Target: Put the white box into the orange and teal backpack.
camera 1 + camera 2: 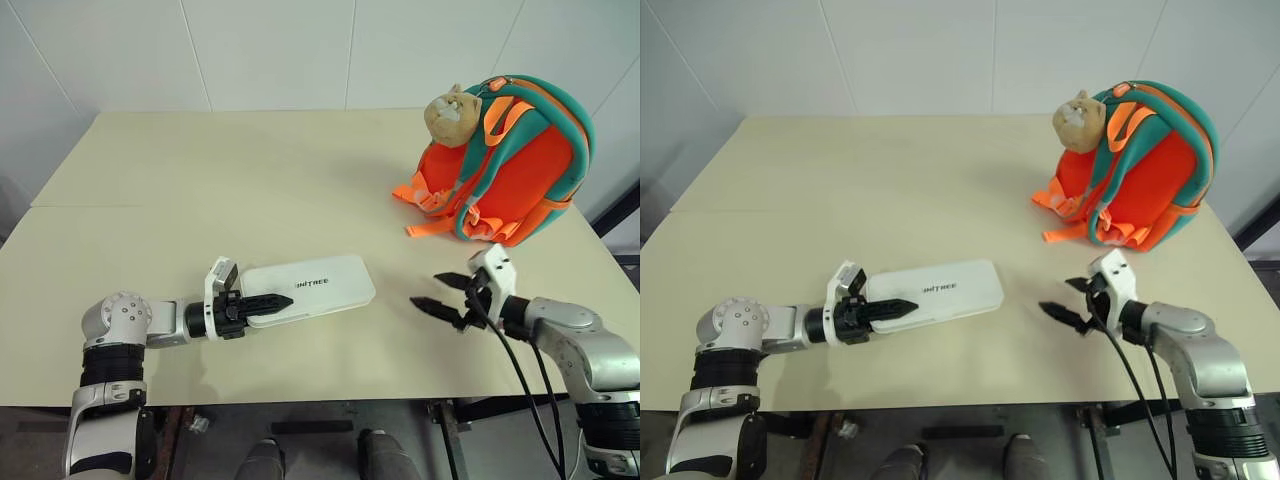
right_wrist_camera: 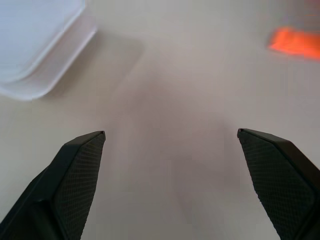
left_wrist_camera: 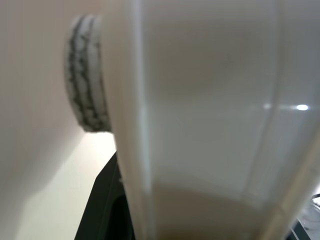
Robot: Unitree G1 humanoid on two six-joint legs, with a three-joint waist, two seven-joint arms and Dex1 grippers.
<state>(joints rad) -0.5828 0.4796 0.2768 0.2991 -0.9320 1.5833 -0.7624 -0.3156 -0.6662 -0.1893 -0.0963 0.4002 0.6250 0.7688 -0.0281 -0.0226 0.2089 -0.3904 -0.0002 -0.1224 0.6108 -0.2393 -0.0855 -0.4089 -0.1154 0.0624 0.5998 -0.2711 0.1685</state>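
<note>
My left hand (image 1: 285, 299) is clamped on the near-left end of the white box (image 1: 312, 286), one black finger lying across its top face, the other hidden beneath. In the left wrist view the box's (image 3: 210, 115) pale surface passes right against the lens, with a dark finger (image 3: 107, 205) showing just under its edge. The box is held a little above the worktop (image 1: 230, 190), near the front edge and a little left of the middle, long side running left to right, small dark lettering on top.

My right hand (image 1: 438, 294) hangs over the worktop near the front edge on the right side, fingers spread wide with nothing between them, pointing toward the box but apart from it. In the right wrist view both fingertips (image 2: 82, 165) frame bare worktop, with a rounded corner of the box (image 2: 37, 50) beyond them.

The orange and teal backpack (image 1: 520, 165) stands by the far-right corner of the worktop, well apart from the box, straps facing me. A tan plush toy (image 1: 452, 115) sits against its upper left side. Orange webbing (image 1: 420, 205) trails onto the worktop at its base.
</note>
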